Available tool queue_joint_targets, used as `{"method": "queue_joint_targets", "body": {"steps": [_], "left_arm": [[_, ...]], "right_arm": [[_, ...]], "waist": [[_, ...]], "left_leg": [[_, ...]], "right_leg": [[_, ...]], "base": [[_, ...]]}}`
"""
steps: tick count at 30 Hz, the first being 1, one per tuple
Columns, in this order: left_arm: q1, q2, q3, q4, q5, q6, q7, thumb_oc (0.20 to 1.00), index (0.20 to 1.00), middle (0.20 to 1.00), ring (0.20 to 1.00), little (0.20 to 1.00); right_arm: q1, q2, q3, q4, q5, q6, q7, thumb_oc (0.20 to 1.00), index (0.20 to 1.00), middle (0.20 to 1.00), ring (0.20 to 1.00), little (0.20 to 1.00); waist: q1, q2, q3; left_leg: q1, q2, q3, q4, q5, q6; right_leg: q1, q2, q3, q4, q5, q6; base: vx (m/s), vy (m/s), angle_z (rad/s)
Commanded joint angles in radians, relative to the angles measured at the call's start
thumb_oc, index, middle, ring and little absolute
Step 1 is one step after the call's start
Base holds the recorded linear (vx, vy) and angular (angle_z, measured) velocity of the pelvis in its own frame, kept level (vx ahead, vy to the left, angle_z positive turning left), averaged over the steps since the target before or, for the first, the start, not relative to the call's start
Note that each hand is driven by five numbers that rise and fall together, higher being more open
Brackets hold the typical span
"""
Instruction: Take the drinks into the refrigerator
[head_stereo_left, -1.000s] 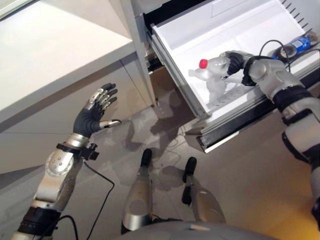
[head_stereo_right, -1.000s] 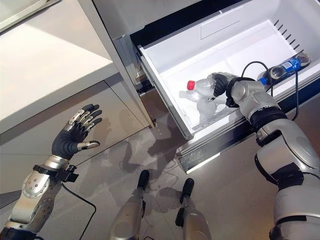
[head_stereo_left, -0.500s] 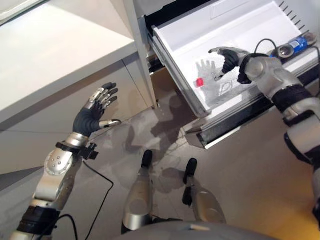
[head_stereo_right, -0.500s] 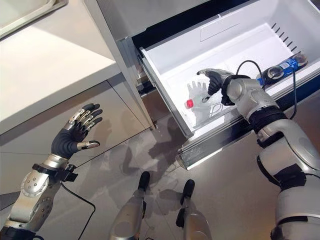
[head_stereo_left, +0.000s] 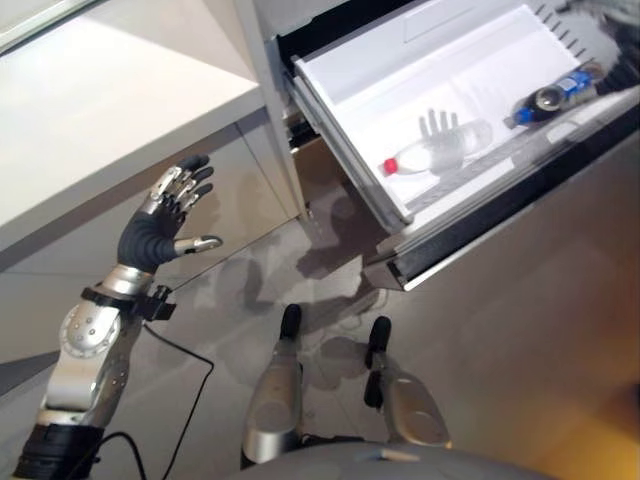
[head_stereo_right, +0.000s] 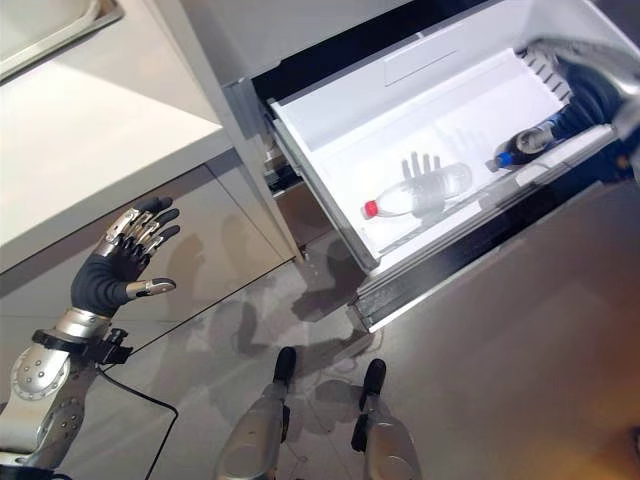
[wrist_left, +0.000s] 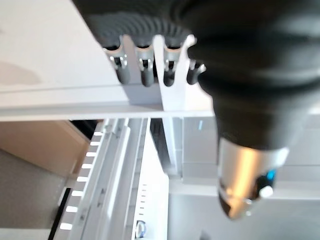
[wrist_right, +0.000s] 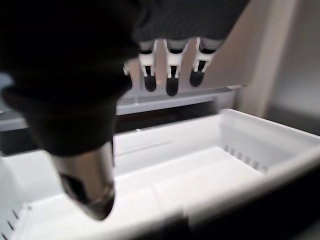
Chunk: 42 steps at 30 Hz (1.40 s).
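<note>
A clear plastic bottle with a red cap lies on its side near the front edge of the open white refrigerator drawer. A dark blue-labelled bottle lies at its front right corner. Both the left hand and the right hand are released, fingers straight, grasping nothing.

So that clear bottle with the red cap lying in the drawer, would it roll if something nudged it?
Probably. The clear bottle lies on its side on the smooth white drawer floor, so a sideways nudge would likely roll it. Its thin clear plastic looks crushable, and probably slippery for fingers.
</note>
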Motion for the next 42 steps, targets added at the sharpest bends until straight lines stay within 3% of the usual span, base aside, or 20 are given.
{"method": "queue_joint_targets", "body": {"steps": [1, 2, 3, 4, 5, 6, 9, 11, 13, 14, 15, 21, 31, 38, 42], "left_arm": [[0.065, 0.026, 0.063, -0.069, 0.037, -0.043, -0.012, 1.0, 1.0, 1.0, 1.0, 1.0], [0.077, 0.014, 0.07, -0.078, 0.047, -0.038, -0.018, 1.0, 1.0, 1.0, 1.0, 1.0], [0.074, 0.011, 0.064, -0.079, 0.05, -0.035, -0.02, 1.0, 1.0, 1.0, 1.0, 1.0], [0.074, 0.005, 0.058, -0.081, 0.053, -0.033, -0.024, 1.0, 1.0, 1.0, 1.0, 1.0], [0.075, 0.006, 0.058, -0.081, 0.053, -0.033, -0.024, 1.0, 1.0, 1.0, 1.0, 1.0], [0.073, -0.001, 0.056, -0.081, 0.052, -0.033, -0.027, 1.0, 1.0, 1.0, 1.0, 1.0], [0.043, -0.019, 0.03, -0.074, 0.057, -0.043, -0.025, 1.0, 1.0, 1.0, 1.0, 1.0], [0.032, -0.025, 0.021, -0.073, 0.058, -0.045, -0.023, 1.0, 1.0, 1.0, 1.0, 1.0], [0.011, -0.037, 0.005, -0.071, 0.066, -0.055, -0.008, 1.0, 1.0, 1.0, 1.0, 1.0], [0.012, -0.038, 0.007, -0.071, 0.066, -0.055, -0.008, 1.0, 1.0, 1.0, 1.0, 1.0], [-0.007, -0.042, -0.018, -0.068, 0.061, -0.06, -0.001, 1.0, 1.0, 1.0, 1.0, 1.0], [-0.043, -0.013, -0.068, -0.07, 0.02, -0.077, 0.014, 1.0, 1.0, 1.0, 1.0, 1.0], [-0.07, 0.014, -0.105, -0.061, -0.02, -0.105, 0.049, 1.0, 1.0, 1.0, 1.0, 1.0], [-0.091, 0.01, -0.103, -0.044, -0.031, -0.147, 0.075, 1.0, 1.0, 1.0, 1.0, 1.0], [-0.099, -0.011, -0.101, -0.038, -0.044, -0.156, 0.087, 1.0, 1.0, 1.0, 1.0, 1.0]], "right_arm": [[0.167, 0.044, -0.097, 0.004, -0.063, -0.011, -0.019, 1.0, 1.0, 1.0, 1.0, 1.0], [0.325, 0.118, -0.167, -0.001, -0.109, -0.005, 0.015, 0.887, 0.887, 0.887, 0.887, 0.887], [0.366, 0.151, -0.178, 0.01, -0.122, 0.0, 0.03, 0.843, 0.843, 0.843, 0.843, 0.843], [0.388, 0.18, -0.161, 0.031, -0.137, 0.003, 0.05, 0.595, 0.595, 0.595, 0.595, 0.595], [0.386, 0.181, -0.158, 0.033, -0.138, 0.002, 0.049, 0.595, 0.595, 0.595, 0.595, 0.595], [0.382, 0.211, -0.124, 0.051, -0.147, 0.002, 0.059, 0.533, 0.533, 0.533, 0.533, 0.533], [0.296, 0.326, 0.068, 0.172, -0.148, 0.001, 0.089, 0.2, 0.2, 0.2, 0.2, 0.2], [0.26, 0.36, 0.125, 0.201, -0.156, 0.003, 0.091, 0.2, 0.2, 0.2, 0.2, 0.2], [0.139, 0.432, 0.268, 0.219, -0.16, 0.0, 0.097, 0.2, 0.2, 0.2, 0.2, 0.2], [0.134, 0.433, 0.272, 0.221, -0.16, -0.001, 0.096, 0.2, 0.2, 0.2, 0.2, 0.2], [0.04, 0.482, 0.381, 0.273, -0.175, -0.008, 0.081, 0.2, 0.2, 0.2, 0.2, 0.2], [-0.282, 0.597, 0.63, 0.406, -0.233, -0.019, -0.02, 0.2, 0.2, 0.2, 0.2, 0.2], [-0.749, 0.638, 0.785, 0.5, -0.196, -0.01, -0.113, 0.2, 0.2, 0.2, 0.2, 0.2], [-1.035, 0.614, 0.831, 0.425, -0.191, -0.03, -0.231, 0.2, 0.2, 0.2, 0.2, 0.2], [-1.078, 0.634, 0.834, 0.316, -0.195, -0.035, -0.234, 0.2, 0.2, 0.2, 0.2, 0.2]], "waist": [[-0.042, -0.07, -0.075], [-0.049, -0.071, -0.077], [-0.042, -0.068, -0.08], [-0.037, -0.064, -0.081], [-0.036, -0.065, -0.082], [-0.035, -0.065, -0.082], [-0.026, -0.051, -0.079], [-0.02, -0.046, -0.078], [-0.014, -0.037, -0.07], [-0.016, -0.038, -0.069], [-0.004, -0.025, -0.068], [0.036, 0.007, -0.058], [0.11, 0.025, -0.054], [0.139, 0.016, -0.071], [0.141, 0.006, -0.074]], "left_leg": [[0.005, -0.078, 0.05, 0.059, -0.105, 0.092], [0.008, -0.079, 0.056, 0.059, -0.11, 0.096], [0.01, -0.079, 0.058, 0.06, -0.112, 0.098], [0.011, -0.079, 0.059, 0.06, -0.113, 0.1], [0.011, -0.079, 0.06, 0.061, -0.114, 0.1], [0.012, -0.079, 0.062, 0.061, -0.115, 0.101], [0.016, -0.078, 0.067, 0.062, -0.117, 0.104], [0.017, -0.079, 0.066, 0.062, -0.116, 0.105], [0.019, -0.079, 0.066, 0.06, -0.114, 0.106], [0.019, -0.08, 0.067, 0.06, -0.114, 0.106], [0.019, -0.081, 0.064, 0.059, -0.113, 0.106], [0.016, -0.087, 0.051, 0.051, -0.1, 0.104], [0.013, -0.09, 0.028, 0.043, -0.089, 0.098], [0.01, -0.088, 0.012, 0.029, -0.077, 0.094], [0.012, -0.089, 0.019, 0.038, -0.086, 0.096]], "right_leg": [[-0.035, 0.027, 0.018, 0.119, -0.129, -0.005], [-0.034, 0.028, 0.024, 0.117, -0.129, -0.004], [-0.034, 0.028, 0.027, 0.117, -0.129, -0.004], [-0.034, 0.028, 0.029, 0.117, -0.129, -0.004], [-0.033, 0.028, 0.03, 0.117, -0.129, -0.004], [-0.035, 0.028, 0.033, 0.119, -0.129, -0.004], [-0.037, 0.028, 0.041, 0.122, -0.13, -0.004], [-0.038, 0.028, 0.042, 0.123, -0.13, -0.004], [-0.038, 0.028, 0.045, 0.125, -0.133, -0.005], [-0.037, 0.028, 0.045, 0.125, -0.133, -0.005], [-0.037, 0.025, 0.044, 0.124, -0.133, -0.006], [-0.041, 0.021, 0.038, 0.126, -0.132, -0.007], [-0.037, 0.016, 0.013, 0.125, -0.137, -0.009], [-0.028, 0.017, -0.005, 0.106, -0.13, -0.009], [-0.023, 0.018, 0.004, 0.101, -0.126, -0.009]], "base": [[0.02, 0.019, -0.18], [0.02, 0.027, -0.21], [0.02, 0.026, -0.19], [0.01, 0.014, -0.15], [0.0, 0.014, -0.1], [0.0, 0.016, -0.12], [0.0, 0.017, -0.17], [0.0, 0.008, -0.05], [0.0, 0.0, 0.0], [0.0, 0.0, 0.0], [0.0, 0.0, 0.0], [0.0, -0.003, 0.01], [0.02, -0.023, 0.06], [0.02, -0.028, 0.06], [0.0, -0.004, 0.03]]}}
